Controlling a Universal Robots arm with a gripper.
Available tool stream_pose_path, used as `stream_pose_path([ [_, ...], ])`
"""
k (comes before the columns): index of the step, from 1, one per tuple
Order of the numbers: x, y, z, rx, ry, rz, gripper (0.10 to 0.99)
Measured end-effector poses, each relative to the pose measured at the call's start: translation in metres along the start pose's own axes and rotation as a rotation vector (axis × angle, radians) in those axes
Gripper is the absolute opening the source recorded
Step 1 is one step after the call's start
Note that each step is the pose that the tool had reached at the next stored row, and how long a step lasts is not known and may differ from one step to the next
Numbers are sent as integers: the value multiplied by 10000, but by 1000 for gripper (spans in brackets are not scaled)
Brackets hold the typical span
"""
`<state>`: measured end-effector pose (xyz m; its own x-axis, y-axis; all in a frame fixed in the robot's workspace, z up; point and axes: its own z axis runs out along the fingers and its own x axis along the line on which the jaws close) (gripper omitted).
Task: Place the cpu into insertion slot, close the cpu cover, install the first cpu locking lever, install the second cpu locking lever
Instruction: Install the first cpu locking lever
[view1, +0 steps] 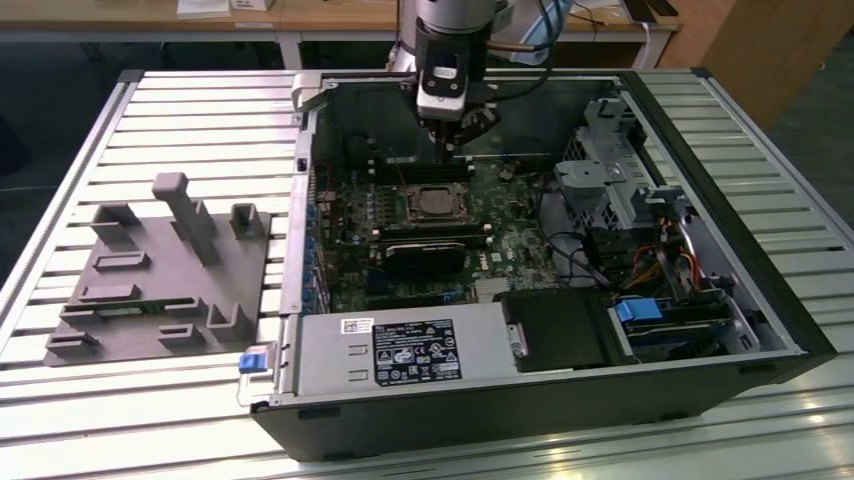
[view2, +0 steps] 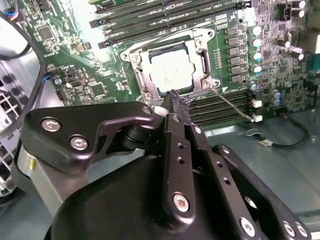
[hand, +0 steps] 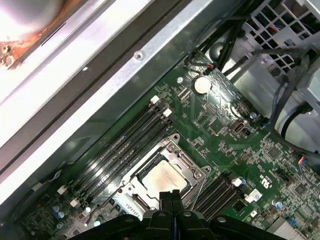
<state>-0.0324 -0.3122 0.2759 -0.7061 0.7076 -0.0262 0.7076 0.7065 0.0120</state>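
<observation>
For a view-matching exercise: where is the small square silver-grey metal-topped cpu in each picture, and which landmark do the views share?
Exterior view: cpu on the green circuit board.
Second wrist view: cpu just beyond the gripper.
First wrist view: cpu beyond the gripper.
Landmark: long black memory slots beside it.

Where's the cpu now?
The cpu sits mid-case in the exterior view, framed by the cover, between the two banks of memory slots; the hand hangs close beside it.

The cpu (view2: 172, 70) has a dull grey metal top, and the cpu cover (view2: 197, 57) framing it is brighter bare metal. The circuit board (hand: 220, 130) is glossy green. The pincer (view2: 178, 102) is matt black metal with shiny screws. The tabletop (view1: 200, 110) is ribbed satin metal, and the grey holder (view1: 160, 270) on it looks like matt plastic.
</observation>
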Motion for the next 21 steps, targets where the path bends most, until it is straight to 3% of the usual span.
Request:
stream_pose_path([
  [21,0,0,2,-80,36,-3066,114],
])
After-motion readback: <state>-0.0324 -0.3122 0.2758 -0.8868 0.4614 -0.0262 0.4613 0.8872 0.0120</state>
